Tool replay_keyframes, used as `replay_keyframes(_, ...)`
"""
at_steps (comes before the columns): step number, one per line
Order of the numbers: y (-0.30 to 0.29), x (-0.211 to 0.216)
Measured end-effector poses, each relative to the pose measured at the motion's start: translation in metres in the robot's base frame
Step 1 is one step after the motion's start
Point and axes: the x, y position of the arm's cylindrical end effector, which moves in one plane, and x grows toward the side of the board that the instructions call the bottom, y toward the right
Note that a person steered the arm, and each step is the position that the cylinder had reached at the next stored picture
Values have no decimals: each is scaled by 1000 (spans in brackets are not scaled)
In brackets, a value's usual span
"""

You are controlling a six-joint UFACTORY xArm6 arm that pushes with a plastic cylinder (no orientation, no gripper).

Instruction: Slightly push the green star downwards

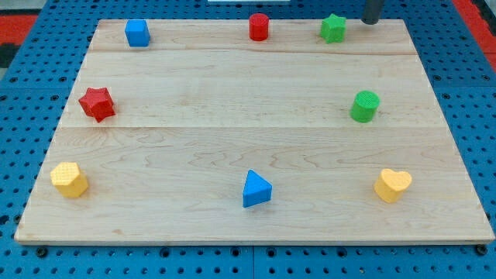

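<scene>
The green star [333,28] sits near the top edge of the wooden board [232,101], right of centre. My tip [371,21] is at the view's top, just right of the green star and a little above it. A small gap shows between them. The rod runs out of the view's top edge.
A red cylinder [259,26] is left of the star and a blue cube [137,32] at top left. A green cylinder [364,106], a red star [97,103], a yellow block [69,179], a blue triangle [256,189] and a yellow heart [392,185] lie lower.
</scene>
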Motion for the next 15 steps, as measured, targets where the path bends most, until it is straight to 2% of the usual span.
replay_keyframes(8, -18, 0)
replay_keyframes(9, -48, 0)
replay_keyframes(10, -102, 1)
replay_keyframes(11, -109, 18)
replay_keyframes(13, -96, 18)
replay_keyframes(15, -111, 0)
